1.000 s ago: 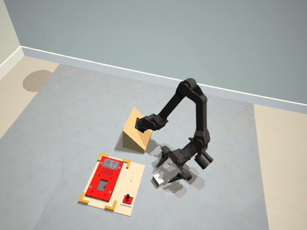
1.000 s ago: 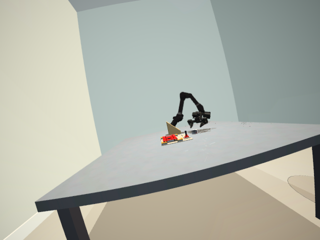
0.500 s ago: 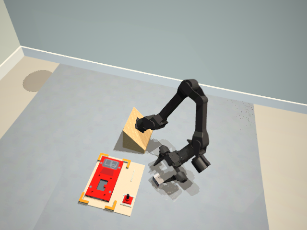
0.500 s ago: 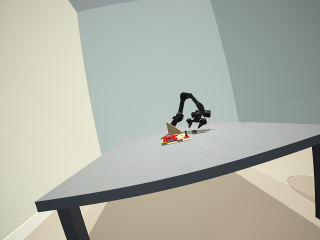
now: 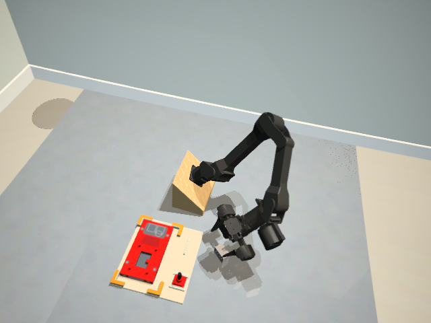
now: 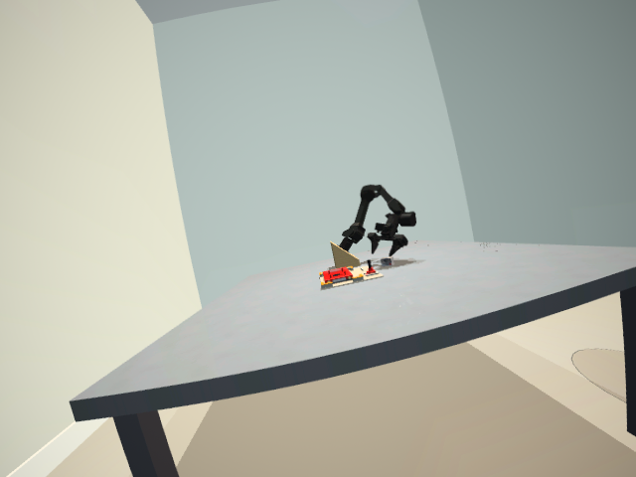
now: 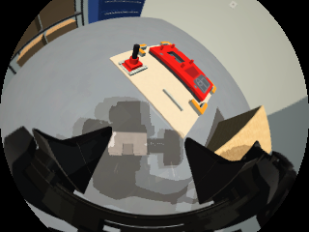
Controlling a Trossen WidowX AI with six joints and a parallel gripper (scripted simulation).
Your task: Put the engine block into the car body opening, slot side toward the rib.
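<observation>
The engine block (image 5: 219, 252) (image 6: 386, 261) (image 7: 123, 138), a small pale block with dark sides, lies on the table beside the cream board. In the wrist view its notch faces the gripper. My gripper (image 5: 217, 243) (image 6: 382, 254) (image 7: 150, 135) is open and empty above the block, its fingers wide apart. The block is nearer the left finger in the wrist view. The red car body (image 5: 161, 243) (image 6: 336, 275) (image 7: 182, 69) lies flat on the board. Its rectangular opening (image 5: 141, 260) shows grey inside, with a small red rib (image 5: 147, 261) at one side.
The cream board (image 5: 192, 239) (image 7: 161, 103) has orange corner brackets around the car body. A red piece with an upright black stick (image 5: 179, 278) (image 6: 370, 268) (image 7: 133, 62) stands on it. A wooden wedge (image 5: 188, 196) (image 6: 343, 255) (image 7: 246, 132) stands behind, at the arm's base.
</observation>
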